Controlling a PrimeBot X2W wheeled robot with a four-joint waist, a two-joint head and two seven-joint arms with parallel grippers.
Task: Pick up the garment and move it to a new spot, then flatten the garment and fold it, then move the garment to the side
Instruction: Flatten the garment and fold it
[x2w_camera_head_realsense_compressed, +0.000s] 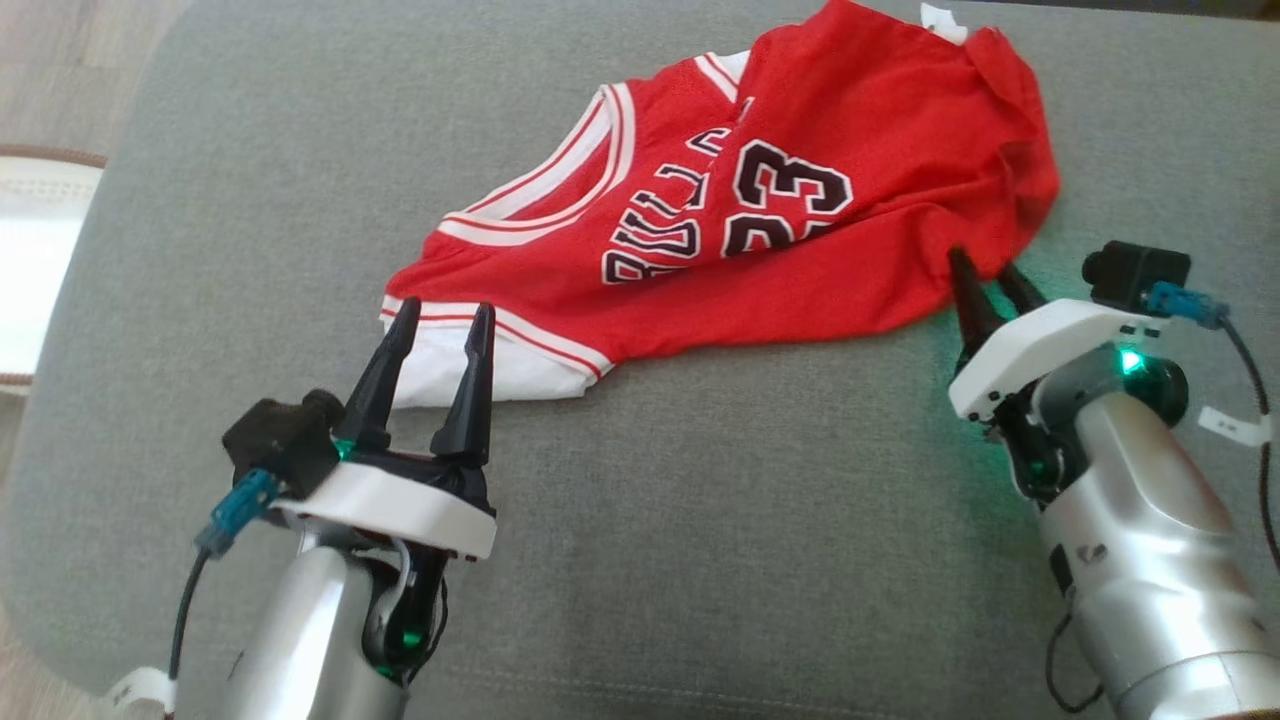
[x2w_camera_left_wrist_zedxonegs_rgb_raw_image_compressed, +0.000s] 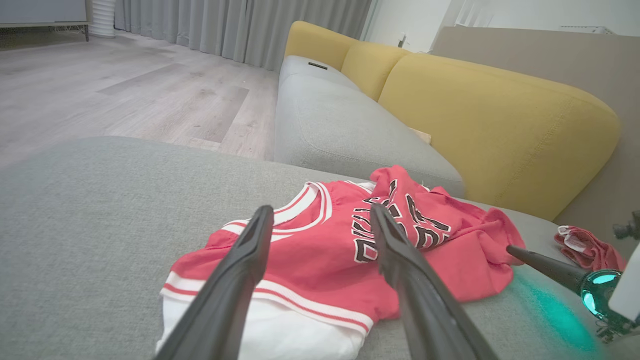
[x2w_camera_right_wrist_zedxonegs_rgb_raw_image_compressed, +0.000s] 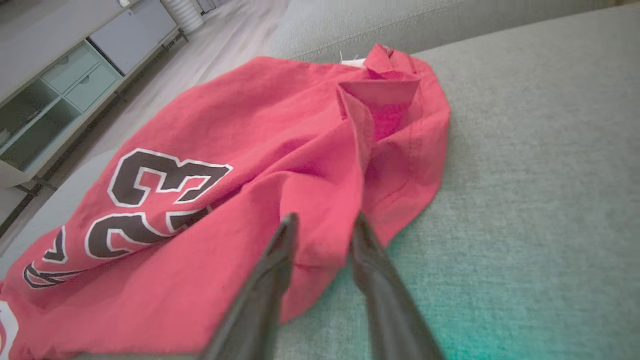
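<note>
Head view: the jersey (x2w_camera_head_realsense_compressed: 850, 270) lies rumpled on the grey cushion (x2w_camera_head_realsense_compressed: 700, 520). Its two ends sit just ahead of the left gripper (x2w_camera_head_realsense_compressed: 445, 310) and right gripper (x2w_camera_head_realsense_compressed: 985, 262), likely for a two-handed lift.

Left wrist view: spread, empty fingers aim at the white-trimmed end.

Right wrist view: close-set fingers straddle the red edge; whether they pinch it, I cannot tell.
</note>
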